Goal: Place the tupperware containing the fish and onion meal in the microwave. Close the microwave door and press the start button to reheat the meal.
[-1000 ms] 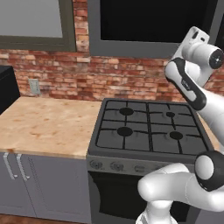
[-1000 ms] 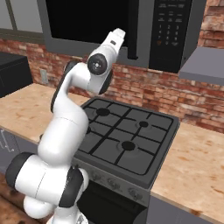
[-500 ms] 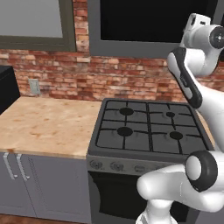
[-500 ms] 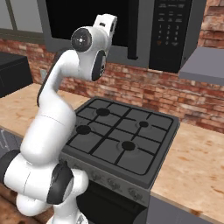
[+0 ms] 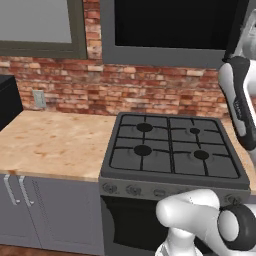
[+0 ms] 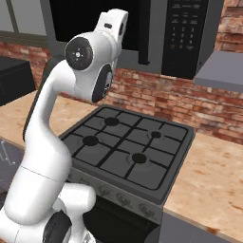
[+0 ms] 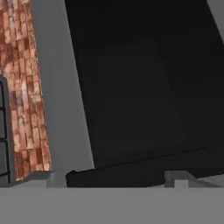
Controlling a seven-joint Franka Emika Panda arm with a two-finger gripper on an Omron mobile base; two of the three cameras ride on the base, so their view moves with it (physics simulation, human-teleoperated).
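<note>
Gripper (image 7: 109, 181) first: standing wide apart, fingertips (image 7: 41, 177) splayed to either side, gripping nothing.

Left base view: looking past the arm (image 5: 240, 100), now rising higher along the edge than a second ago, reaching up above the stove (image 5: 170, 150). Seeing the microwave door (image 5: 170, 22) lying flush and dark ahead of the gripper.

Right base view: watching the hand lifted up from a second ago, now drawn back from the microwave (image 6: 142, 28). Spotting the door handle (image 6: 144, 33) just beside the gripper, and the control panel (image 6: 184, 33) beyond the handle, farther to that same side.

Hand view: staring straight at dark glass right ahead of the gripper, with grey frame and brick wall (image 7: 26, 87) off to one side. Finding nothing between the fingertips.

Reading it as letting go after the door step, with the door apparently shut. Judging the tupperware to be behind that glass, ahead of the gripper, though unable to tell through the dark window. Expecting next a shift sideways toward the panel for the start button, probably calling for narrower fingers and a careful, light press.
</note>
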